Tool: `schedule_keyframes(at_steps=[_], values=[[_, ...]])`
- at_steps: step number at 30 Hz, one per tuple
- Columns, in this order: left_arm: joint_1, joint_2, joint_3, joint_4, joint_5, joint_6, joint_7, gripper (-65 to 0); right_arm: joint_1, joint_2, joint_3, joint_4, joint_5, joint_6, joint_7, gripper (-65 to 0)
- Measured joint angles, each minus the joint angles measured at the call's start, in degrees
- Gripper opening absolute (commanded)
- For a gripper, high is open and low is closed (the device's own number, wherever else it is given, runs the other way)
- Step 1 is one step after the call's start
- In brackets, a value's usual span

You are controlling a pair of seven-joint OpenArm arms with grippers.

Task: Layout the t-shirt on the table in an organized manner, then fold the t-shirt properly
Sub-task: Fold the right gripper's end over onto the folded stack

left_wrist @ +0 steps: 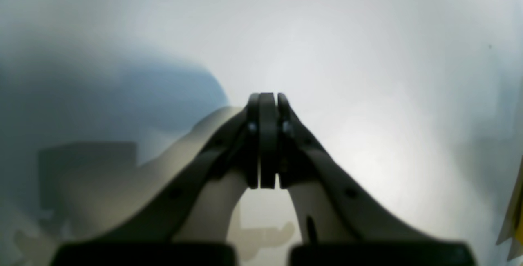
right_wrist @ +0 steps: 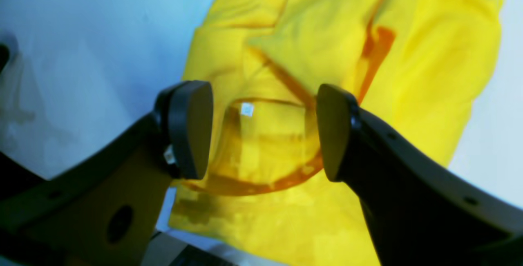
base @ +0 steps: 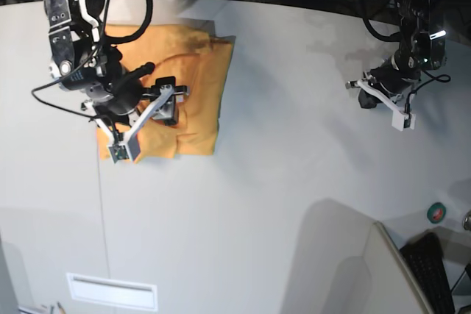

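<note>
- We see a pale rectangular plate (base: pixel 112 291) set in the table (base: pixel 280 152) at its near edge, and a thin dark seam (base: pixel 102 204) running up from there.
- Near the right edge sit a keyboard (base: pixel 430 270) and a small green roll (base: pixel 436 212).
- Wide bare tabletop lies between the arms.
- Our right gripper (right_wrist: pixel 263 131) hangs spread wide over the t-shirt (base: pixel 195 79), its white tag (right_wrist: pixel 246 109) between the pads, nothing held.
- The t-shirt lies bunched near the far left edge.
- Our left gripper (left_wrist: pixel 267 141) is pressed closed, empty, well apart from the shirt.
</note>
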Motion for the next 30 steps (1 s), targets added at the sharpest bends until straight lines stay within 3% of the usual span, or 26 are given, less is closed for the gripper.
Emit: schedule_keyframes(at_steps=[6, 19, 20, 23, 30], values=[[0.0, 0.1, 0.0, 0.0, 0.0, 0.0, 0.0, -65.0, 1.7, 0.3, 0.1, -5.3, 0.0, 0.0, 0.0, -39.6], [0.0, 0.1, 0.0, 0.0, 0.0, 0.0, 0.0, -65.0, 1.5, 1.4, -0.2, -11.6, -0.1, 0.0, 7.6, -41.7], [0.0, 0.1, 0.0, 0.0, 0.0, 0.0, 0.0, -65.0, 1.5, 1.4, -0.2, -11.5, -0.1, 0.0, 8.9, -44.9], [0.0, 0.0, 0.0, 0.0, 0.0, 0.0, 0.0, -65.0, 1.4, 1.3, -0.2, -11.5, 0.0, 0.0, 9.6, -64.5], [0.0, 0.0, 0.1, 0.0, 0.0, 0.0, 0.0, -65.0, 2.5, 0.0, -0.2, -11.5, -0.1, 0.0, 10.1, -65.0]])
